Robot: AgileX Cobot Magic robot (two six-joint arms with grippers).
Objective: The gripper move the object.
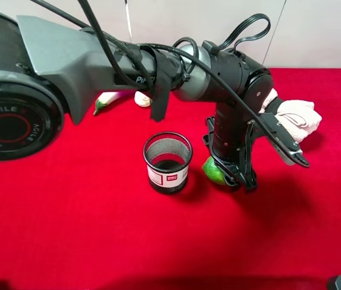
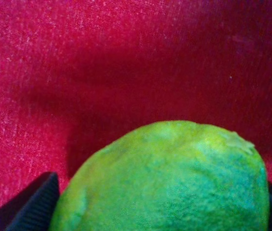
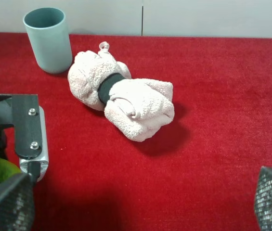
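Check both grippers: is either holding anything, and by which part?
The left gripper grips the round bumpy bright-green lime-like fruit by two opposite sides, between its fingers. The right gripper is open and empty.

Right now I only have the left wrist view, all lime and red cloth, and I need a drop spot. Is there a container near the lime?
Observer: Yes. A black mesh cup stands upright beside the lime, to its left in the high view and apart from it.
Operator: Anything inside the cup?
Observer: Nothing that I can see. From above it looks empty.
Operator: And what is on the other side?
Observer: A pale rolled towel lies on the cloth further right and further back than the left gripper.
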